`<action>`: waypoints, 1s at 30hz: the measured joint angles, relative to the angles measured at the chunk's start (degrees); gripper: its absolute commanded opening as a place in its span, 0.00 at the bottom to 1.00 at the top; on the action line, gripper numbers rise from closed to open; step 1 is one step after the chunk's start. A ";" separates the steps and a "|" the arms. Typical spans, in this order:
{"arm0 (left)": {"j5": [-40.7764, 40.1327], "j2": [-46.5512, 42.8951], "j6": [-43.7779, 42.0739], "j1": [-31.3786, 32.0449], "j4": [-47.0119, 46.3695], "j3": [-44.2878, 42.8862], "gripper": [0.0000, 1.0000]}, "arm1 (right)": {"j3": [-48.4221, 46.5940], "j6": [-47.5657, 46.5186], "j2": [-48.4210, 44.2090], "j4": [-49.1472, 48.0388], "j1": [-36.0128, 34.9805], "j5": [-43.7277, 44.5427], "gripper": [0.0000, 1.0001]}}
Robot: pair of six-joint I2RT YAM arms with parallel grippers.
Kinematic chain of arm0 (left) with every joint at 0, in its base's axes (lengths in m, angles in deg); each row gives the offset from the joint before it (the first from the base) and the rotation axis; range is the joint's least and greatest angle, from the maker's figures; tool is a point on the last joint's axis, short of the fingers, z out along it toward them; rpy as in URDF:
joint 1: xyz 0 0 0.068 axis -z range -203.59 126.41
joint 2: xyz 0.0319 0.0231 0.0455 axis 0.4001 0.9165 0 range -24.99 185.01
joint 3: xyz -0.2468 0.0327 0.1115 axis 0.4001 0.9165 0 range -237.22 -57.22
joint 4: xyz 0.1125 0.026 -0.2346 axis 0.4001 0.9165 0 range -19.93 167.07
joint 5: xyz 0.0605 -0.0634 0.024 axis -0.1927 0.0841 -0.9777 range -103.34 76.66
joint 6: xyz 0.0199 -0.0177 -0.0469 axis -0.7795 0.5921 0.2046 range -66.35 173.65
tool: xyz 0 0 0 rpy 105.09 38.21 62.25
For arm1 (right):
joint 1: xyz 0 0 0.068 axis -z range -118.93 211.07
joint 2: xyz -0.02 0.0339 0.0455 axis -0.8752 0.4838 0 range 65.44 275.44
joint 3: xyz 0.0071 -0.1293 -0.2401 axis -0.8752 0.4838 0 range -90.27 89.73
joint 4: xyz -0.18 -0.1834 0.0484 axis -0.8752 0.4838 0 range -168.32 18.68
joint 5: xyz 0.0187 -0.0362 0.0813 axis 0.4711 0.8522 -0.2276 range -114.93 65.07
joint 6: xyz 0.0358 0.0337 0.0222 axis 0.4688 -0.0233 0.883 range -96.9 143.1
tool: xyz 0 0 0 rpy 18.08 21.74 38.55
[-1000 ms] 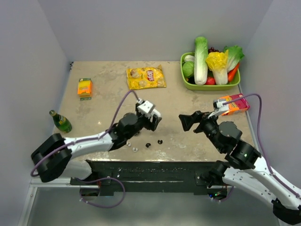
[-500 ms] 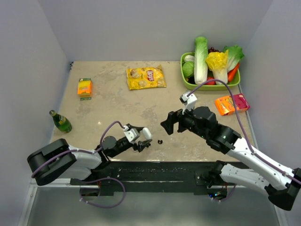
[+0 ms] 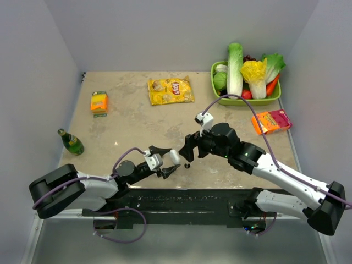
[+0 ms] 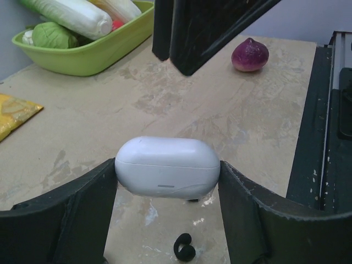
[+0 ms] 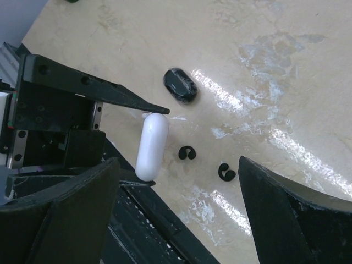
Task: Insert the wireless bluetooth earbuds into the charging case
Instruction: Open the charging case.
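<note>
The white pill-shaped charging case [image 4: 166, 166] is clamped end to end between the fingers of my left gripper [image 4: 168, 171], held well above the table by its near edge. From above, the case [image 3: 174, 157] sits at the tip of the left gripper [image 3: 166, 160]. Two dark earbuds [image 5: 187, 153] [image 5: 226, 172] lie on the table beside the case [image 5: 151, 146]; one earbud [image 4: 184, 248] shows below it. My right gripper [image 5: 177, 160] hangs open above them, its jaws spanning the case and both buds. It [image 3: 186, 149] stands just right of the case.
A dark oval object [image 5: 180, 85] lies a little beyond the buds. A green basket of vegetables [image 3: 220, 98], a yellow chips bag [image 3: 171, 91], an orange-pink packet [image 3: 270, 121], an orange box [image 3: 99, 102] and a green bottle [image 3: 71, 142] sit around the table. The black base rail [image 3: 181, 197] runs close in front of the case.
My left arm has drawn back to the near edge with the case. My right arm has swung left from the packet until its open gripper is over the buds.
</note>
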 measured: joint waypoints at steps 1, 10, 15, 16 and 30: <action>0.00 -0.11 -0.22 0.31 0.02 -0.20 0.00 | 0.02 0.13 0.52 -0.24 -0.09 -0.22 0.91; -3.15 -1.77 -4.83 2.97 -0.59 -2.47 0.00 | 0.02 1.53 4.79 -2.32 -1.38 -1.42 0.87; -5.25 -2.69 -7.17 4.11 -0.57 -2.91 0.00 | 0.02 2.75 5.70 -3.96 -1.42 -2.67 0.87; -5.46 -2.82 -7.50 4.24 -0.52 -3.08 0.00 | 0.02 2.93 6.03 -4.26 -1.49 -2.82 0.87; -8.24 -3.78 -10.05 5.64 -0.31 -3.41 0.00 | 0.94 5.07 6.45 -4.87 -1.53 -1.62 0.84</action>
